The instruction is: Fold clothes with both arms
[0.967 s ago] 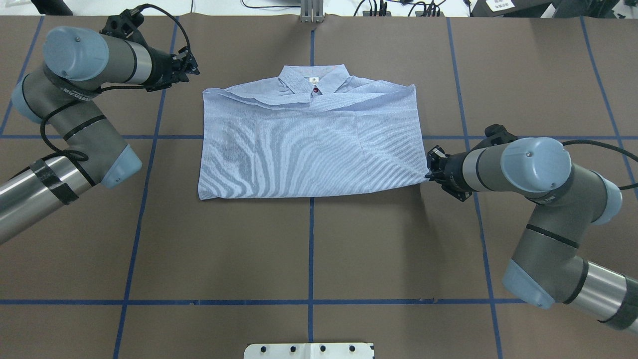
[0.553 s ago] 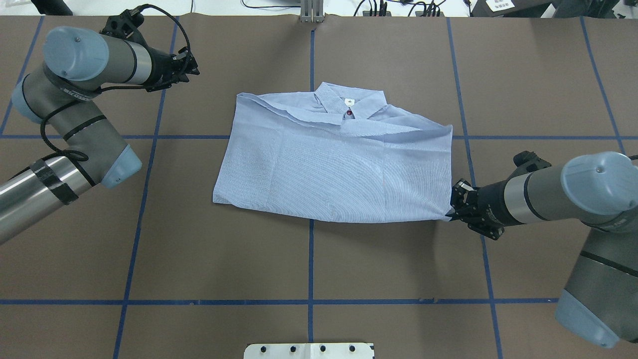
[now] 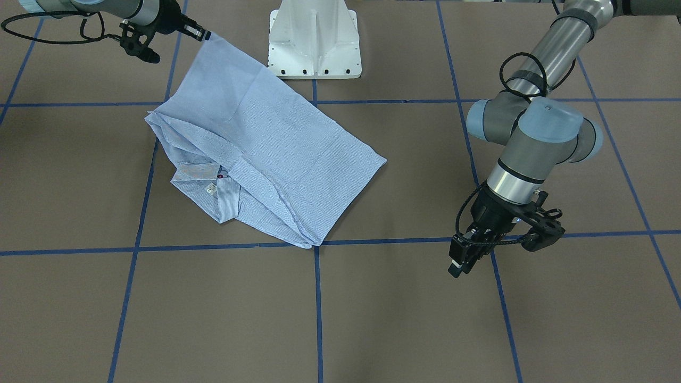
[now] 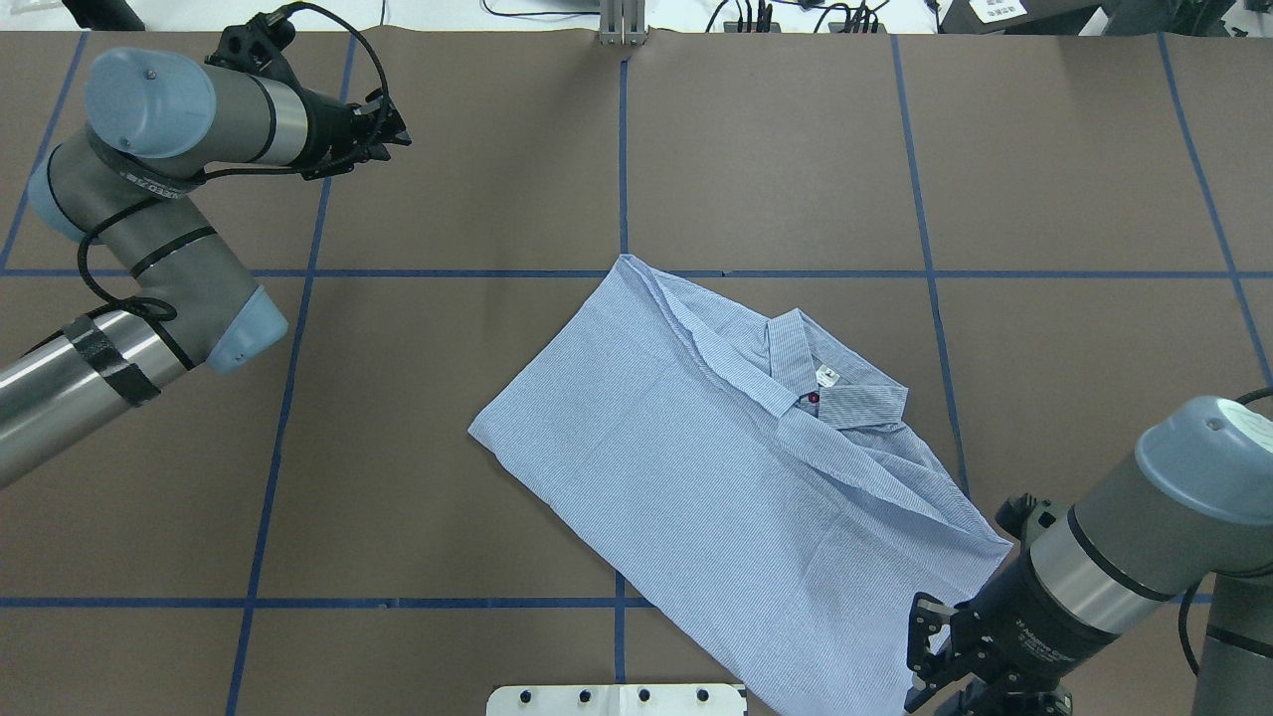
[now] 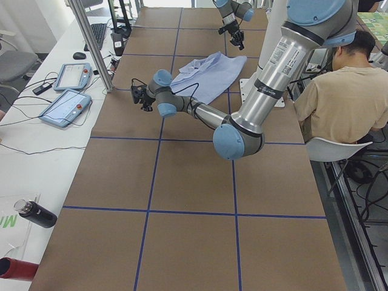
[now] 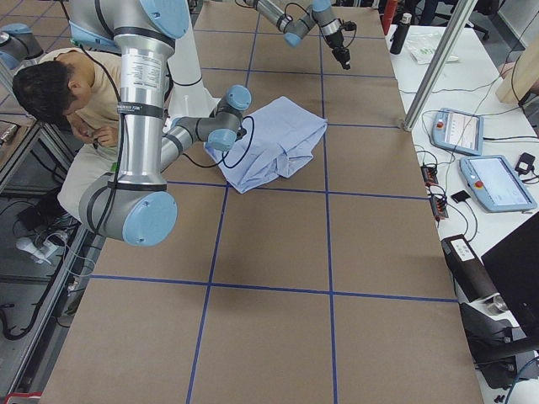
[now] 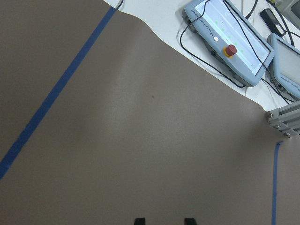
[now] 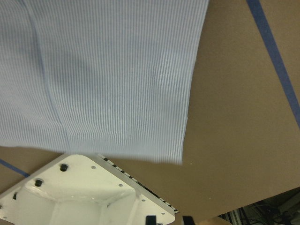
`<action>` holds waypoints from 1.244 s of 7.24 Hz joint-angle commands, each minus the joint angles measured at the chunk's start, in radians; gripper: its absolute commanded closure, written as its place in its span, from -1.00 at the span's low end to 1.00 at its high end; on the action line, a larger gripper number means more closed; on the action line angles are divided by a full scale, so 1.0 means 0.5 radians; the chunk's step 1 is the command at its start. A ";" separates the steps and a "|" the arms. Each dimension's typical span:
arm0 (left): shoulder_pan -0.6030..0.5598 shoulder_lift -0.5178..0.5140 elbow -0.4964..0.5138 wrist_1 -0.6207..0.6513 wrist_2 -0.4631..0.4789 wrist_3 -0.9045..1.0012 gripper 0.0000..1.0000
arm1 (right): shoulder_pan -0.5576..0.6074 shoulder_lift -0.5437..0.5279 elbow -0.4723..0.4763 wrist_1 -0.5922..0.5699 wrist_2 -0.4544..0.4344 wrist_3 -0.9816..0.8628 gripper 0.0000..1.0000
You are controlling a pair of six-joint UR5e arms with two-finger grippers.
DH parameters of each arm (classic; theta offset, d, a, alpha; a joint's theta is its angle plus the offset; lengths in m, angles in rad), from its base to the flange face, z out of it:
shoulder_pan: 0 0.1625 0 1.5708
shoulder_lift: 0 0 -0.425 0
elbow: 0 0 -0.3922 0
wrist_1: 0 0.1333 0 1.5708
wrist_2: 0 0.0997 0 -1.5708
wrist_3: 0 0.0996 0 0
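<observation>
2 grippers: left gripper (image 3: 457, 264) idles parted; whether right gripper (image 4: 923, 664) holds shirt (image 4: 696, 477) at 5 o'clock we cannot tell; we drag low, slowly.

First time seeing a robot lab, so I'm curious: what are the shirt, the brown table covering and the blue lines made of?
The shirt: thin woven cloth, likely cotton or a blend, matte; it creases softly. The brown table covering: probably paper, matte; its edge lies wavy. The blue lines: seemingly stuck-on tape; flat strips with small joins.
</observation>
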 commanded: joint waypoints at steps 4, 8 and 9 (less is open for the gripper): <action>0.320 0.351 -0.648 0.015 -0.225 -0.478 -0.12 | 0.471 0.263 -0.151 0.001 -0.016 -0.020 -1.00; 0.692 0.416 -0.609 0.030 -0.084 -0.836 -0.16 | 0.715 0.817 -0.690 -0.002 -0.364 -0.228 -1.00; 0.729 0.413 -0.585 0.030 -0.081 -0.872 -0.16 | 0.715 0.817 -0.699 -0.008 -0.408 -0.287 -1.00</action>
